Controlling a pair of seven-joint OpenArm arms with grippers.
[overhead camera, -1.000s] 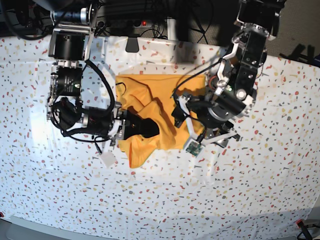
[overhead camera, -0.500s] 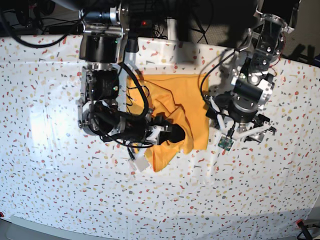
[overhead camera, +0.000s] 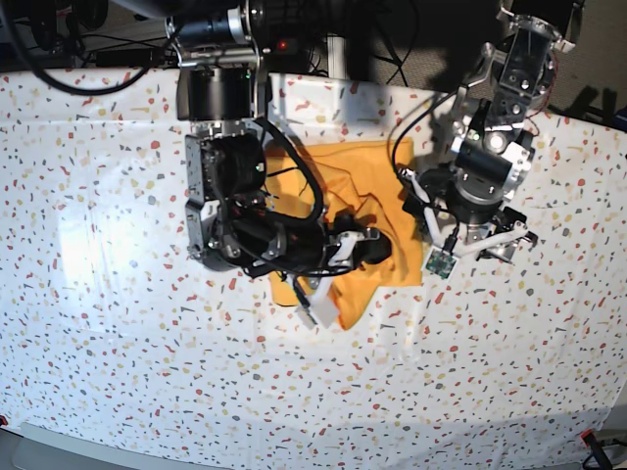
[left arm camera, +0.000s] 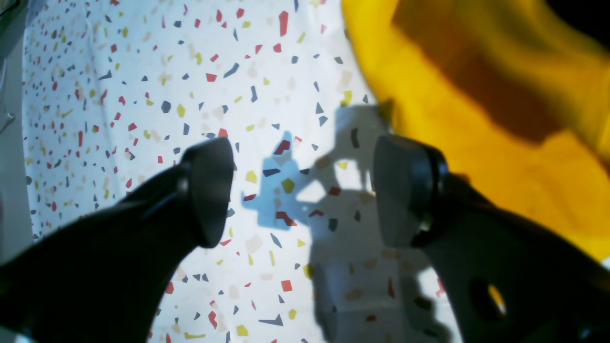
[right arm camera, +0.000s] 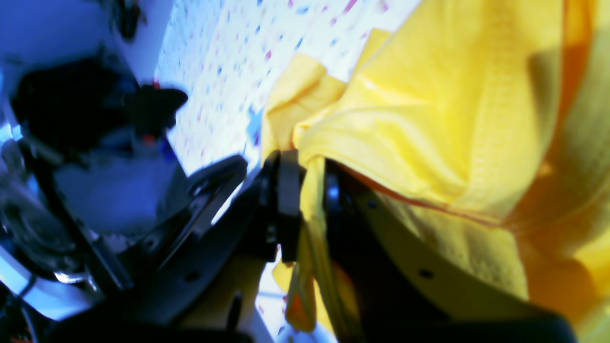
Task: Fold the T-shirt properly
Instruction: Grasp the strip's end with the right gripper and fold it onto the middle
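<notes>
Your right claw (right arm camera: 312, 190) pinches a fold of the mustard-yellow cotton T-shirt (overhead camera: 377, 186), which lies crumpled near the speckled white surface's (overhead camera: 98, 323) middle; your left claw (left arm camera: 302, 190) gapes wide, empty, beside it.

A mustard-yellow T-shirt (overhead camera: 377, 191) is lying on a white worktop (overhead camera: 98, 294) speckled with red, yellow and grey chips; both claws are showing black.
</notes>
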